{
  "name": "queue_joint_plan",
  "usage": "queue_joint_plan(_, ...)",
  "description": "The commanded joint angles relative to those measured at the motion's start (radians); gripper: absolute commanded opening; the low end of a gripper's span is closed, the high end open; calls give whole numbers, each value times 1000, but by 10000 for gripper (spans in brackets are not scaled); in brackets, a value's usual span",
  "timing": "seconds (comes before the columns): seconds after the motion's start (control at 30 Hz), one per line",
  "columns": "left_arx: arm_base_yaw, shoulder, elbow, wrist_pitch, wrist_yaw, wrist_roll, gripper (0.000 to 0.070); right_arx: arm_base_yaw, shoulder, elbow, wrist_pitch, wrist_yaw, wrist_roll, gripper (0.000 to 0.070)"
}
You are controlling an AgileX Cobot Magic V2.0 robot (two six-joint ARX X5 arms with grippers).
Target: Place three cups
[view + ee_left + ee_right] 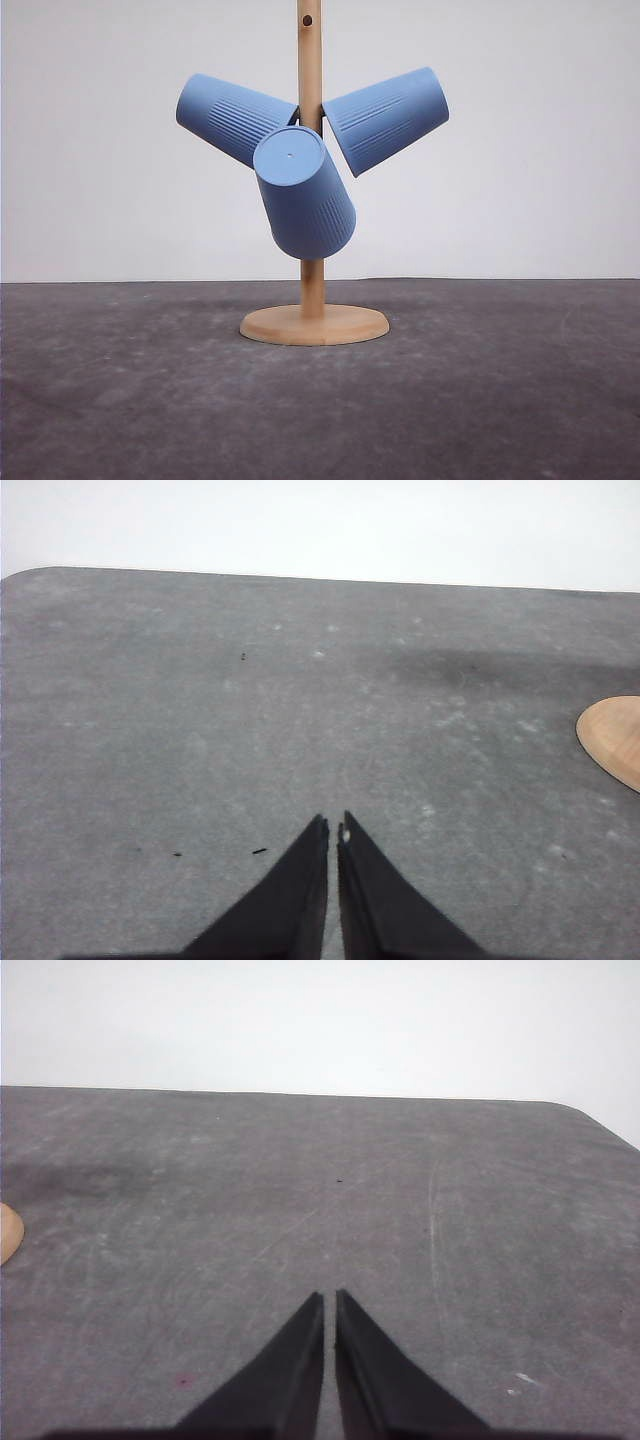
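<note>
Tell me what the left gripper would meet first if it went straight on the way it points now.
Probably nothing but bare table: the left gripper, shut and empty, points across open grey surface toward the far edge. The wooden stand base lies off to one side of that line, though depth is hard to judge.

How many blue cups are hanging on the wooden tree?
3. One cup sticks out to the left of the wooden pole, one cup to the right, and one cup hangs in front, bottom facing us.
</note>
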Motion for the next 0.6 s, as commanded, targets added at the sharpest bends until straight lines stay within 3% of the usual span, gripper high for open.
queue_joint_plan(0.0,1,-1,-13,-4,1,3,0,-1,0,-3,8,2,11,15)
queue_joint_plan(0.57,1,-1,-13,-4,1,3,0,-1,0,-3,8,2,11,15)
